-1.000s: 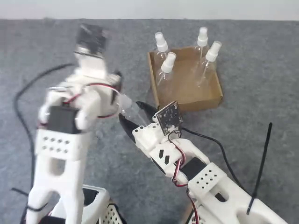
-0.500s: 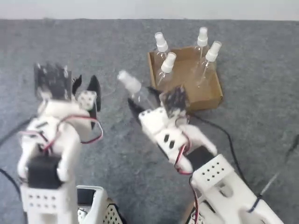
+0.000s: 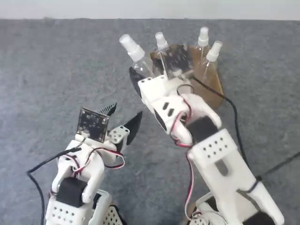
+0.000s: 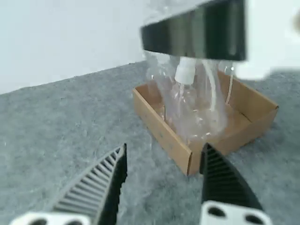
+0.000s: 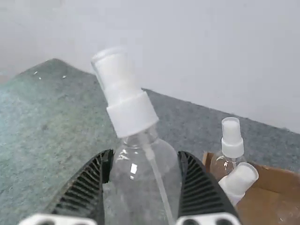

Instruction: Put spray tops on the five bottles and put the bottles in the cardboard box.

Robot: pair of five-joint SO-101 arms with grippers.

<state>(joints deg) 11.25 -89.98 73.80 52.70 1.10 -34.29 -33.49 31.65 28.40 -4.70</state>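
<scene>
One clear plastic bottle with a white spray top [image 5: 136, 154] is clamped in the right tool [image 5: 143, 192], held up near the far edge of the grey felt-covered table [image 3: 56, 61], just beside the brown cardboard box [image 4: 164, 138]; four capped bottles [image 3: 213, 52] stand inside it; the left tool [image 4: 164, 157] hangs spread and empty. The step looks like boxing the last bottle; next it must be carried over a free spot, lowered and let go. No legible writing shows.
</scene>
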